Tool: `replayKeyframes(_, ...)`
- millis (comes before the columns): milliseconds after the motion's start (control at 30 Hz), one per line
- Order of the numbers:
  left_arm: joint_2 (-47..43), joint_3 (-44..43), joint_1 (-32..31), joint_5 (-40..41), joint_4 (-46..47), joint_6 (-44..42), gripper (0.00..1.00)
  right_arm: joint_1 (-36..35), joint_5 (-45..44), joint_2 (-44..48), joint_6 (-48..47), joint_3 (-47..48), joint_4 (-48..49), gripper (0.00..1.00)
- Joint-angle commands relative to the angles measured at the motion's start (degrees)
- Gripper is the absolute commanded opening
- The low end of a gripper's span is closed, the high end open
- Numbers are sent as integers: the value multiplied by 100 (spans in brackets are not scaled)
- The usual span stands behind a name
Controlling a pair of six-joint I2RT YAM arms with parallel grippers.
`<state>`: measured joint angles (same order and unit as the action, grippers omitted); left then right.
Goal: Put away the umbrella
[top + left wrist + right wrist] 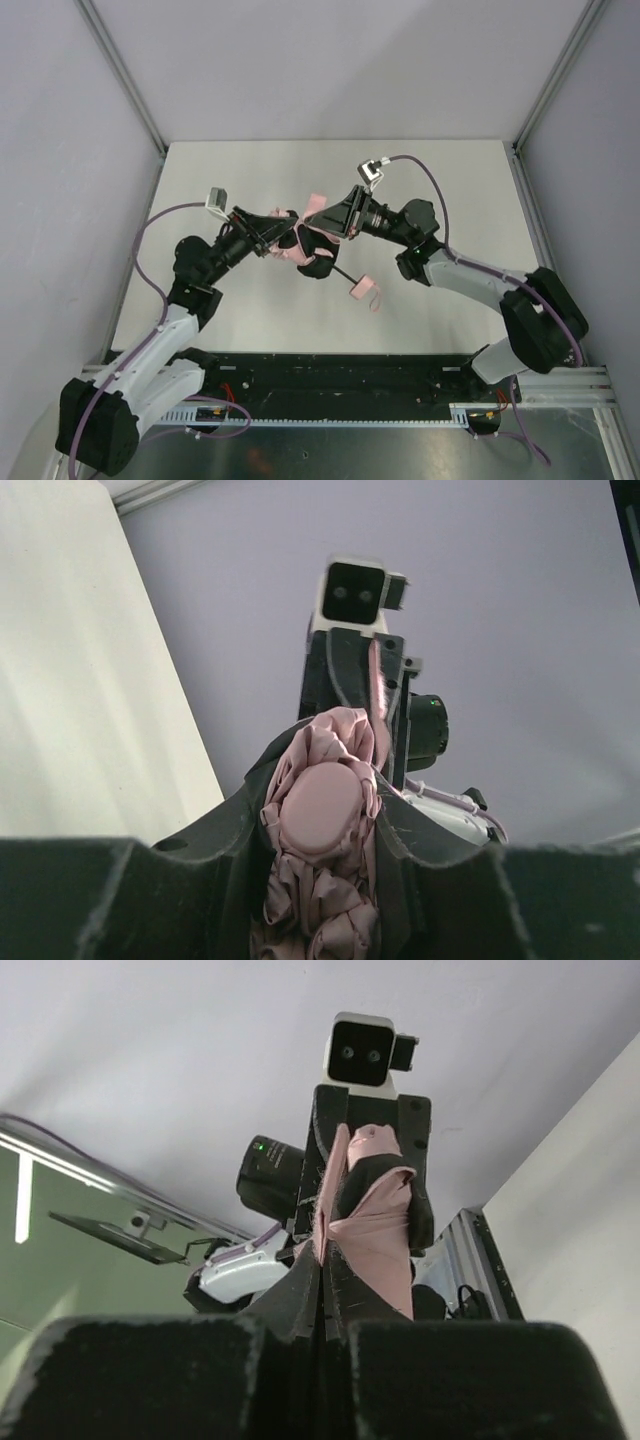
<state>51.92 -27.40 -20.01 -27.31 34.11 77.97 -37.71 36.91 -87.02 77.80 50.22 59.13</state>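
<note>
The pale pink umbrella (pixel 303 243) hangs above the middle of the table, held between both arms. Its black shaft runs down to the right, ending in the pink handle (pixel 359 290) and thin strap (pixel 375 298). My left gripper (pixel 278 240) is shut on the bunched canopy. In the left wrist view the folds and an oval pink cap (pixel 320 805) fill the space between its fingers (pixel 400 825). My right gripper (pixel 328 222) comes in from the right. Its jaws (pixel 322 1250) are pinched shut on a flat flap of the pink fabric (pixel 378 1230).
The white tabletop (pixel 440 190) is walled in by grey panels with aluminium posts (pixel 125 75) at the corners. A black rail (pixel 340 375) with cabling runs along the near edge between the arm bases.
</note>
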Motion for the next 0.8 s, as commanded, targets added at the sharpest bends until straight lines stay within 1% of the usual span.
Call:
replayKeyframes(0,168,184,122,-24,-1568,-504,0,-440,-93,1240,-1220,286,737,0)
replayKeyframes(67,200,213,167,-61,-1586,-433,0,-608,-42,1451,-1789,227,254,0)
replayKeyframes(133,254,219,215,-109,-1590,-386,0,-909,-144,1706,-2822,276,-676,0)
replayKeyframes(200,322,187,263,-148,-1604,-335,0,-1200,-231,1823,-3543,330,-1253,0)
replayKeyframes(300,388,111,290,-193,-1703,-248,0,-1669,-607,1968,-4922,584,-2593,0)
replayKeyframes(367,395,66,292,-180,-1802,-204,0,-1948,-766,1989,-5501,730,-3119,0)
replayKeyframes(467,418,8,295,-187,-1895,-184,0,-2441,-1202,1995,-6470,1050,-4022,0)
replayKeyframes(600,472,-141,289,-274,-2001,-224,0,-2976,-1816,1881,-7417,1319,-5045,0)
replayKeyframes(700,505,-287,293,-343,-2139,-319,0,-3419,-2623,1720,-8252,1541,-5816,0)
replayKeyframes(767,534,-418,289,-356,-2311,-459,0,-3691,-3149,1565,-8729,1624,-6111,0)
